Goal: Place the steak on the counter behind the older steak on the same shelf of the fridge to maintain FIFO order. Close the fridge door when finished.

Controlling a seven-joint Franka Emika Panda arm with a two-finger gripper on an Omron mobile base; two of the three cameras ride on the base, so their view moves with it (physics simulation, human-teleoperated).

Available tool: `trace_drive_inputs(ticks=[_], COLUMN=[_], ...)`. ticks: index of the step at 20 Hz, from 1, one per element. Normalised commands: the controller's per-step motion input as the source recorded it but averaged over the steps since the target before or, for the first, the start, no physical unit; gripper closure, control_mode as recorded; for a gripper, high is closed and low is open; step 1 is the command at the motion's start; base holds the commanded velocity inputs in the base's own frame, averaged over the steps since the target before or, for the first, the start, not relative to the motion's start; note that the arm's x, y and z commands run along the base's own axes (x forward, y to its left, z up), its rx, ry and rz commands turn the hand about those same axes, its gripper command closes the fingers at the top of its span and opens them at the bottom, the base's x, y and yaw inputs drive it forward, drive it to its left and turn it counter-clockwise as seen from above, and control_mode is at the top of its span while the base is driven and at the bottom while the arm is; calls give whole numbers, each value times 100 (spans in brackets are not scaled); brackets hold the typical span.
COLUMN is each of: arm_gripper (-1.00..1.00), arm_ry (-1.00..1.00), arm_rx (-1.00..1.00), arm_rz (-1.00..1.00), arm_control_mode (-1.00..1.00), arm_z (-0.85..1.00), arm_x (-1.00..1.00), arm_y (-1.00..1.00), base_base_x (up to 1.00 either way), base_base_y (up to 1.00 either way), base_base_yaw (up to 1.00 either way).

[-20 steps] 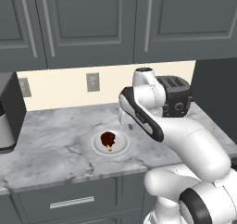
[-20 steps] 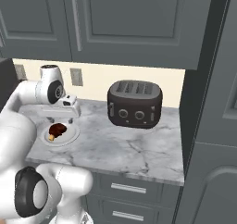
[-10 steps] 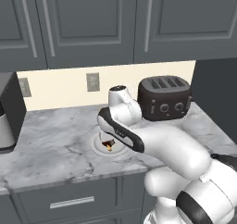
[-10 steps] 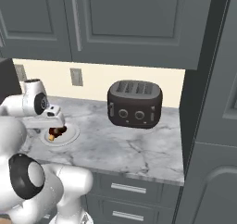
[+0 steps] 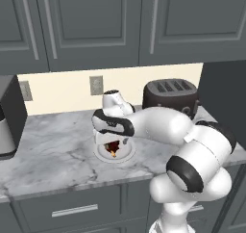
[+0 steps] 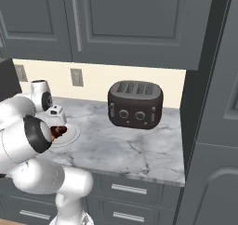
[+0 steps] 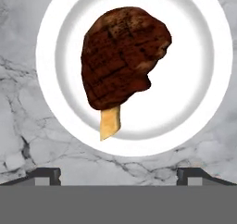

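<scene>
Hovering over steak [image 7: 124, 56], fingers [image 7: 46, 174] spread, apart

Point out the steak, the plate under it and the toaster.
steak [image 7: 122, 56]: hand view, on the middle of the dark brown meat.
plate [image 7: 199, 56]: hand view, on the bare white right side, beside the meat.
toaster [image 6: 135, 105]: right base view, on its dark front face above the knobs.

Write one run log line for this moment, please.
phase: reaching | gripper: open, above steak | steak: on plate, on counter
</scene>
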Motion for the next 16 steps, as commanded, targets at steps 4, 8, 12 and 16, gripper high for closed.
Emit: trace_drive_inputs(ticks=[4,8,12,16], arm_gripper=[-100,-100,-100,-100], arm_ry=[0,-1,0,0], arm_rx=[0,3,4,5], arm_rz=[0,0,-2,-4], arm_control_mode=[-100,-100,-100,-100], arm_z=[-39,-48,-32,-23], arm_x=[24,6,9,9], arm_y=[0,0,4,1], base_base_x=[0,0,0,0], base_base_y=[0,0,0,0], base_base_yaw=[0,0,0,0])
